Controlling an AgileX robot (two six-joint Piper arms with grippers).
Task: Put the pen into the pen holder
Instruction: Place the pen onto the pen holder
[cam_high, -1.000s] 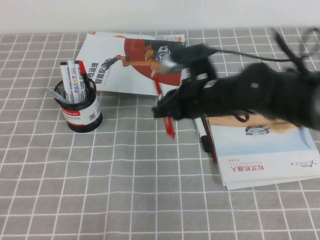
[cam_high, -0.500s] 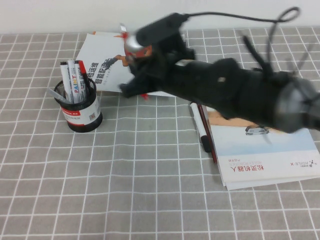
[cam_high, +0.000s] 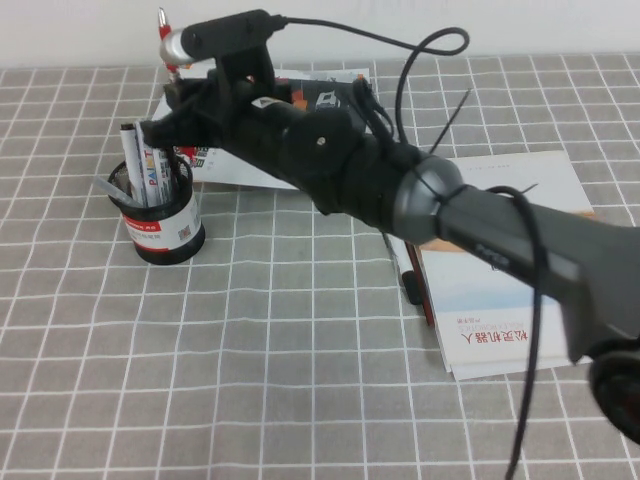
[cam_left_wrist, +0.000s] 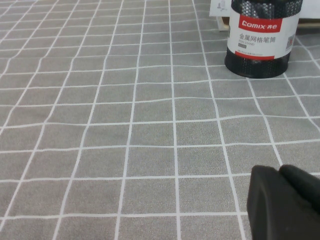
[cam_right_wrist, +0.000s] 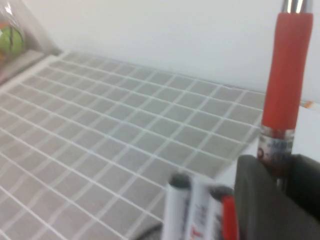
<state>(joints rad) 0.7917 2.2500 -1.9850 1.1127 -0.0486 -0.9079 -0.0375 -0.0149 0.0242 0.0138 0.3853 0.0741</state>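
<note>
The black mesh pen holder (cam_high: 160, 228) with a white and red label stands at the left of the table and holds several markers. It also shows in the left wrist view (cam_left_wrist: 261, 37). My right gripper (cam_high: 180, 95) reaches across the table and sits just above the holder's back rim. It is shut on a red pen (cam_high: 164, 30), which it holds upright with its top end sticking up. In the right wrist view the red pen (cam_right_wrist: 285, 85) rises from the right gripper (cam_right_wrist: 280, 170), with marker tops (cam_right_wrist: 180, 197) just below. My left gripper (cam_left_wrist: 286, 200) is shut and empty, low over the cloth, some way from the holder.
A grey checked cloth (cam_high: 280, 380) covers the table. An open booklet (cam_high: 215, 130) lies behind the holder, under my right arm. A second booklet (cam_high: 520, 300) lies at the right, with a black and white marker (cam_high: 410, 285) along its left edge.
My right arm has swung from the middle of the table to the left and back, carrying the red pen to just above the pen holder. The pen now stands upright.
</note>
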